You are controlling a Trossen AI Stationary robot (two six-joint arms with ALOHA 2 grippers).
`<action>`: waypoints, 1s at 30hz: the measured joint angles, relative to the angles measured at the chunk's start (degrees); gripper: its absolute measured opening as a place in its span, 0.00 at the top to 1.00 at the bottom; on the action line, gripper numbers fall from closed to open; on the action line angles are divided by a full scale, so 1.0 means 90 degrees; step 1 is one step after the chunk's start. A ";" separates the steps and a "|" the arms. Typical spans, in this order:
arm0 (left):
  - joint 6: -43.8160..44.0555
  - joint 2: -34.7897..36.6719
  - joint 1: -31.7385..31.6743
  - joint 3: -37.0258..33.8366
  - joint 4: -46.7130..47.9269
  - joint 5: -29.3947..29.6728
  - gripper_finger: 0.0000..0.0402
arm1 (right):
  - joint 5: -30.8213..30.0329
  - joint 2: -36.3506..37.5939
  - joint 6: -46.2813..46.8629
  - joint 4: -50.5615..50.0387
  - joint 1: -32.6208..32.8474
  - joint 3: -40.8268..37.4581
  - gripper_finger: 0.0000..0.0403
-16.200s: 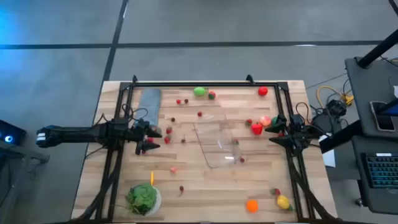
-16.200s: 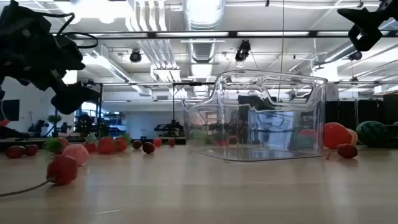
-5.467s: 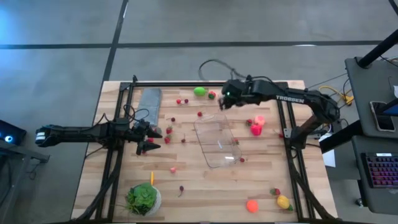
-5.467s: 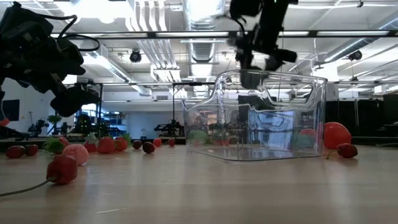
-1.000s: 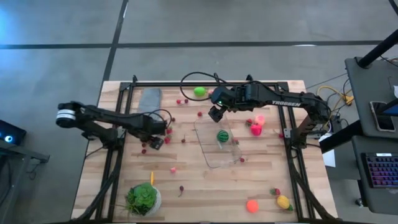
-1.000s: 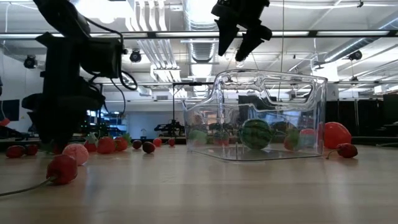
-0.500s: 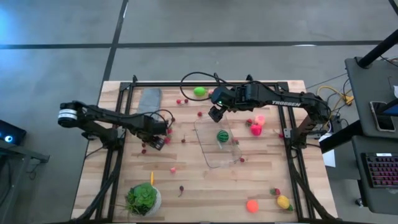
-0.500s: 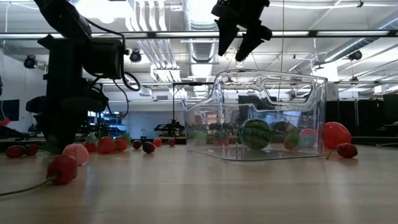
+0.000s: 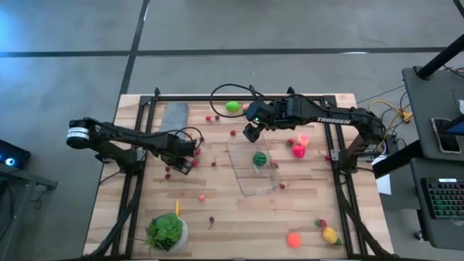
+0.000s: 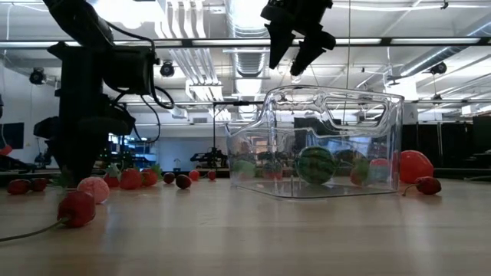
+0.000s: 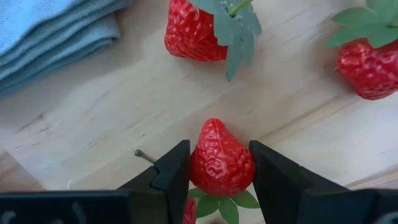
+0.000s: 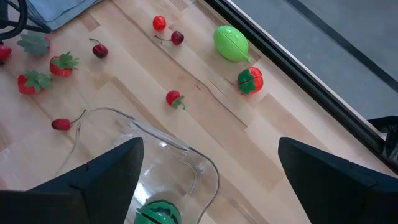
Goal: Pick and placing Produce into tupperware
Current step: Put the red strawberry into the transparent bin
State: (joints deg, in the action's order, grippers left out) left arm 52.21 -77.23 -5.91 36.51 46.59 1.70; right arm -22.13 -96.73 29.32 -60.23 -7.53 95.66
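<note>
My left gripper points down at the table's left part, shut around a red strawberry that lies on the wood. Two more strawberries lie just beyond it. The clear tupperware stands mid-table on its base and holds a striped green melon. My right gripper hangs open above the tub's far end, with nothing between its fingers. Small red berries are scattered over the wood. My left gripper pinches the strawberry by its two sides between its two fingers. The fingers come from above, pointing down. The strawberry lies on the table with its green leaf end toward the wrist and its tip pointing away.
A folded grey cloth lies at the far left, close to my left gripper. A leafy green head in a white bowl stands at the near left. Orange and yellow fruits lie near right, red and pink pieces right of the tub.
</note>
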 joint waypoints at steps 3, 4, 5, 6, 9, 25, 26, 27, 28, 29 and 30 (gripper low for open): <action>-0.0003 0.0045 0.0000 0.0118 0.0047 -0.0160 0.67 | 0.0000 0.0010 0.0000 0.0000 0.0000 0.0000 0.09; -0.0005 0.0066 0.0000 0.0217 0.0039 -0.0163 0.67 | -0.0004 0.0030 0.0000 0.0000 0.0000 0.0000 0.09; -0.0007 0.0103 0.0000 0.0320 0.0019 -0.0165 0.67 | -0.0037 0.0040 0.0002 0.0007 -0.0001 0.0000 0.09; -0.0014 0.0157 0.0000 0.0432 0.0019 -0.0153 0.67 | -0.0080 0.0063 0.0009 0.0006 -0.0002 0.0009 0.09; -0.0324 0.0323 0.0002 0.0913 -0.0030 0.0183 0.67 | -0.0276 0.0108 0.0020 0.0020 -0.0002 0.0076 0.09; -0.3198 -0.0248 -0.0057 0.1794 -0.4945 -0.0395 0.67 | -0.2273 0.0705 0.1579 -0.0603 -0.0130 0.0665 0.09; -0.3218 -0.0427 -0.0071 0.1839 -0.4904 -0.0393 0.67 | -0.2279 0.0813 0.1580 -0.0668 -0.0127 0.0665 0.09; -0.3228 -0.0615 -0.0085 0.1904 -0.4902 -0.0441 0.67 | -0.2279 0.0901 0.1591 -0.0763 -0.0125 0.0665 0.09; -0.3228 -0.0809 -0.0093 0.1975 -0.4903 -0.0554 0.67 | -0.2276 0.0999 0.1614 -0.0851 -0.0124 0.0664 0.09; -0.3228 -0.1001 -0.0099 0.2059 -0.4901 -0.0676 0.67 | -0.2266 0.1100 0.1657 -0.0928 -0.0124 0.0663 0.09; -0.3230 -0.1194 -0.0097 0.2164 -0.4906 -0.0767 0.66 | -0.2267 0.1197 0.1713 -0.1015 -0.0124 0.0663 0.09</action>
State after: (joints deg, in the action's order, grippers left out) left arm 23.14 -87.98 -6.79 55.98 2.44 -5.21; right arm -42.54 -85.96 44.73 -69.36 -8.64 101.62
